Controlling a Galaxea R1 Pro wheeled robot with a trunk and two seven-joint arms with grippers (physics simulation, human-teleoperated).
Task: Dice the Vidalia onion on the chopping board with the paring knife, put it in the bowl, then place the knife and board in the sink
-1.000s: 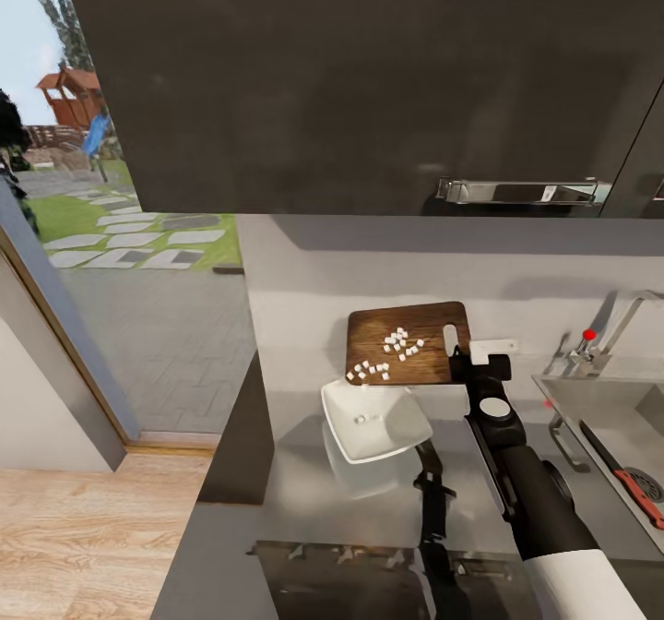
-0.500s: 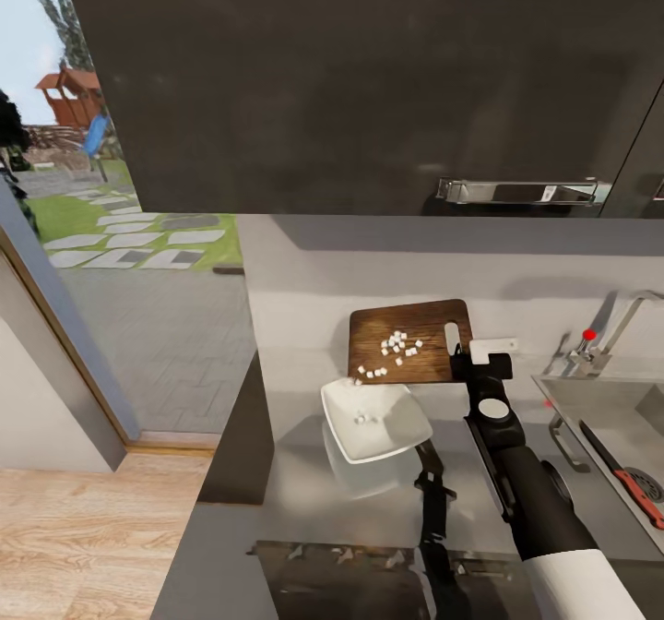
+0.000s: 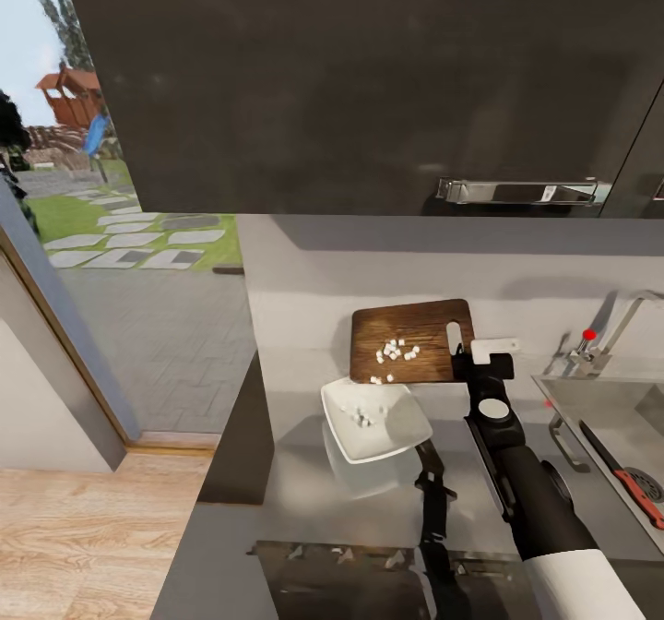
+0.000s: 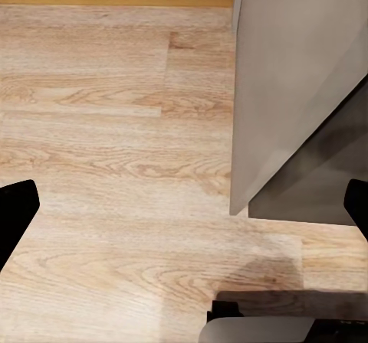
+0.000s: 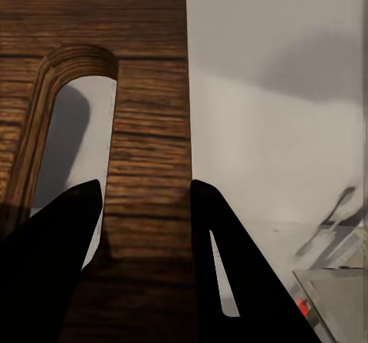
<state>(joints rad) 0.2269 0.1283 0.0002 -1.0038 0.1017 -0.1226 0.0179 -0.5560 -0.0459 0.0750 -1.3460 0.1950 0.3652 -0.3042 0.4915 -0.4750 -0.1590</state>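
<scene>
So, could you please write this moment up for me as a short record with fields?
board: wooden board tilted over the bowl, its handle-slot edge gripped by the right pincer
onion: white cubes on the board, a few in the bowl
bowl: white bowl on the grey counter, below the board's low edge
knife: red-handled knife lying in the sink
left pincer: open, over wood floor

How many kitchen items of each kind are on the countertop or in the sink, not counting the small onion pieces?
Chopping board: 1
Bowl: 1
Paring knife: 1
Total: 3
The right tool is shut on the chopping board.
</scene>
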